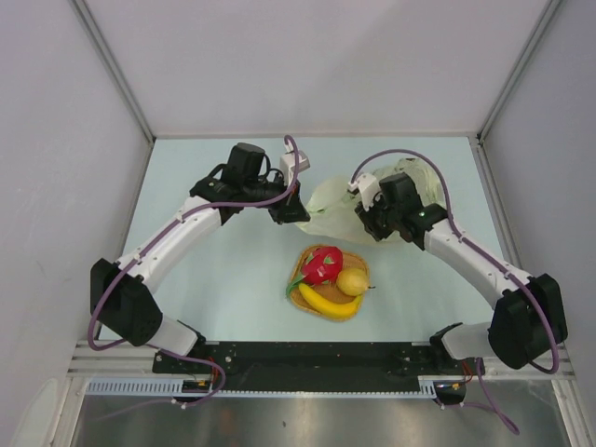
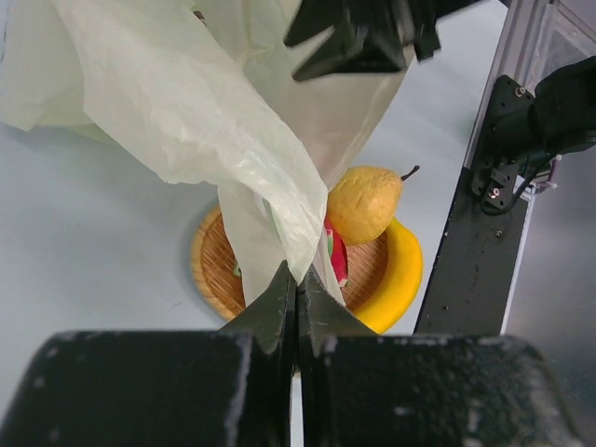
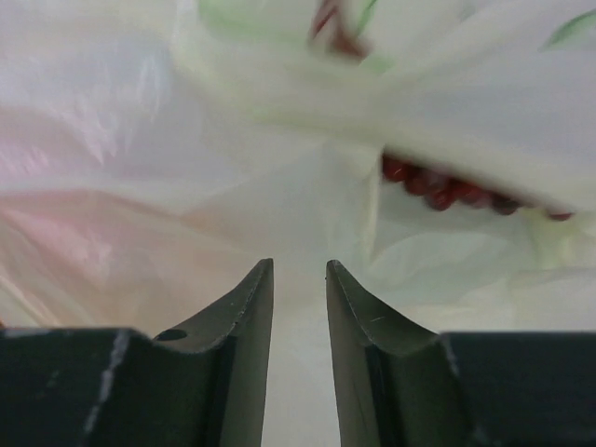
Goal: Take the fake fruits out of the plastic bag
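- Grapes (image 3: pixel 438 186) sit inside the plastic bag (image 1: pixel 331 200), toward the upper right from my right end effector (image 3: pixel 300 279), and their row runs sideways. That arm is nearer.
- Its jaws are narrow, and I cannot tell whether they hold film.
- My left end effector (image 2: pixel 296 289) pinches a bag fold.
- Dragon fruit (image 1: pixel 321 264), pear (image 1: pixel 352 281) and banana (image 1: pixel 328 303) lie on the mat (image 1: pixel 296 291) at centre frame.

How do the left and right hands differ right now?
Left hand is shut, pinching a fold of the plastic bag; right hand is open, with bag film ahead. Left hand's view shows the mat; right hand's shows grapes behind film. Both are at the bag.
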`<state>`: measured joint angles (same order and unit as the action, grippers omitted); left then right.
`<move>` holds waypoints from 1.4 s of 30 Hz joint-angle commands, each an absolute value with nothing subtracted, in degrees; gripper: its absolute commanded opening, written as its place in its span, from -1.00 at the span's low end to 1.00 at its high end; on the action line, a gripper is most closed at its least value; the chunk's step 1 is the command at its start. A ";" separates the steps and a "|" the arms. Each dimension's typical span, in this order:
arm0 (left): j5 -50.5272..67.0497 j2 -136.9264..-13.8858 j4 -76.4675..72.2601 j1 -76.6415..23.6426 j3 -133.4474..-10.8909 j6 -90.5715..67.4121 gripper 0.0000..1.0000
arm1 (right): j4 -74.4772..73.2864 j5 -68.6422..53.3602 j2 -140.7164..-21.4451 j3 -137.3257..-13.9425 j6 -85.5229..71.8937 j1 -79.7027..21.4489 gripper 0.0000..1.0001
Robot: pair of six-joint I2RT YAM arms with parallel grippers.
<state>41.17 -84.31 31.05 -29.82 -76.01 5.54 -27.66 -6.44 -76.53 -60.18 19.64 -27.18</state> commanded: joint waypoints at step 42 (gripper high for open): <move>38.85 -85.25 29.71 -30.41 -78.57 8.62 -0.99 | -10.28 -11.33 -94.50 -75.05 28.49 -16.17 -1.00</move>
<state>38.13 -84.86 31.11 -30.15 -77.38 8.05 -9.26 -4.64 -102.52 -69.52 31.24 -16.27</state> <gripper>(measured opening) 0.010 0.021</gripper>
